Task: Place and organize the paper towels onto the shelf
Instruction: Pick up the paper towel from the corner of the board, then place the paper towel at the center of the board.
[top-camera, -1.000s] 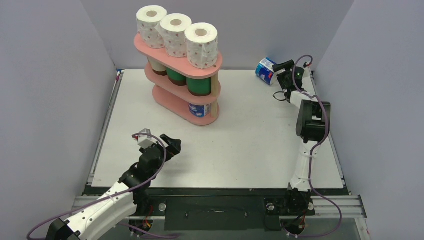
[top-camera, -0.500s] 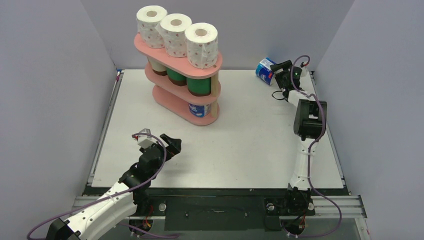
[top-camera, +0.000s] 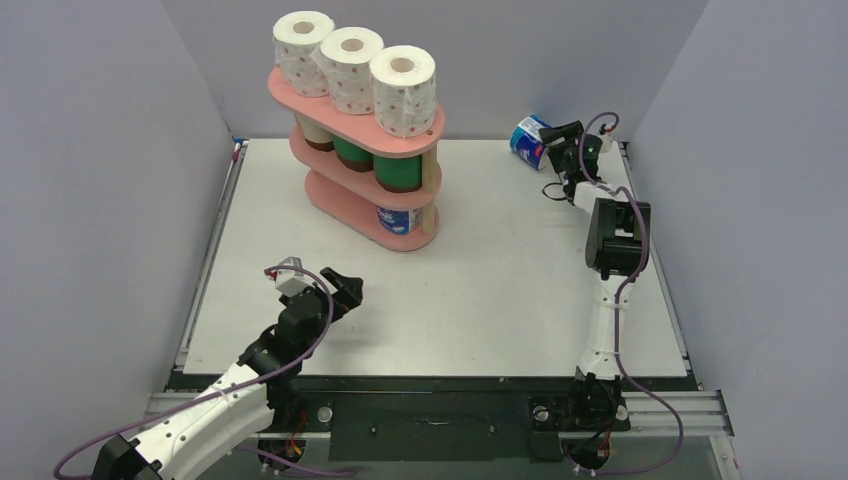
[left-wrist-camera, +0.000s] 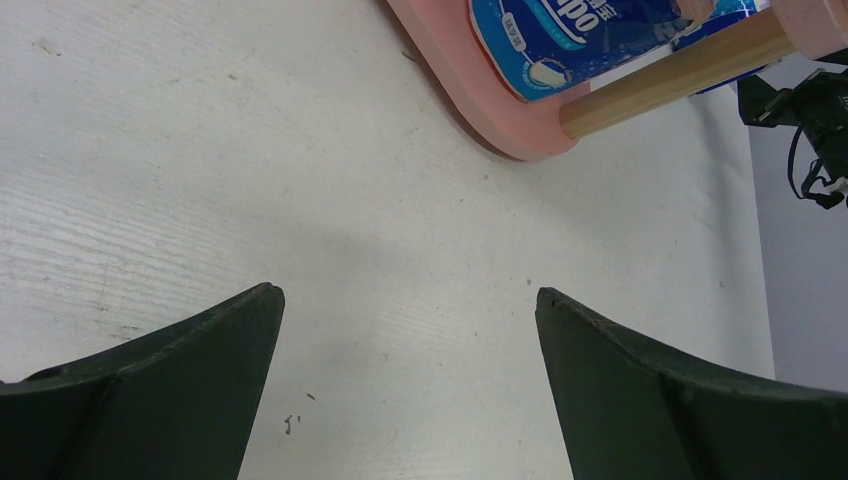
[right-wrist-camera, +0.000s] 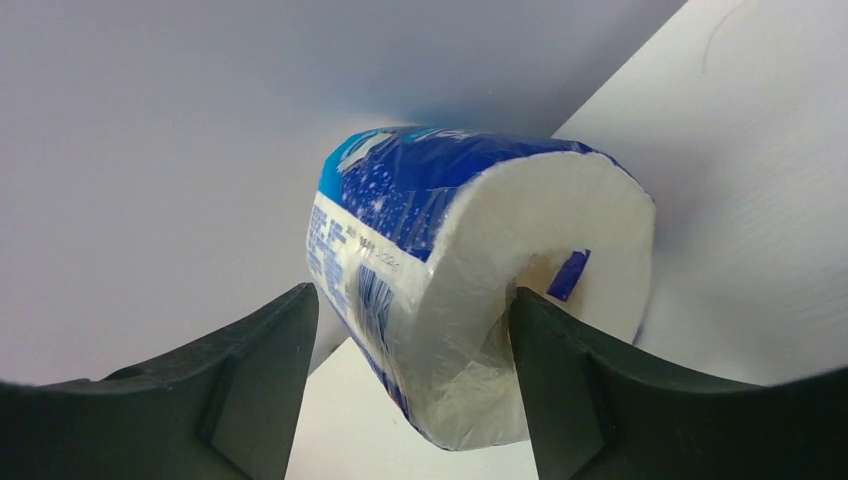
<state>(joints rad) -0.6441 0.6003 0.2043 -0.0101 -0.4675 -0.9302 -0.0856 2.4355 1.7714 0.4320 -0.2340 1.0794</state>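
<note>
The salmon-pink shelf (top-camera: 352, 128) stands at the back left of the table. Three white red-dotted paper towels (top-camera: 349, 68) sit on its top board, green-wrapped ones (top-camera: 397, 170) on the middle board, and a blue-white one (top-camera: 398, 219) on the bottom. Another blue-white roll (top-camera: 530, 139) lies on its side at the far right by the back wall. My right gripper (top-camera: 556, 143) is at that roll (right-wrist-camera: 470, 260), open (right-wrist-camera: 410, 310): one finger is at the core hole and the other stands a little off the wrapper. My left gripper (top-camera: 345, 290) is open and empty over bare table (left-wrist-camera: 408, 295).
Grey walls close in the table on three sides, and the lying roll is close to the back wall. In the left wrist view the shelf's bottom board (left-wrist-camera: 470, 100) and a wooden post (left-wrist-camera: 680, 75) lie ahead of the fingers.
My right gripper has pushed a little further onto the lying blue-white roll and its jaws have narrowed. The left arm has not moved.
</note>
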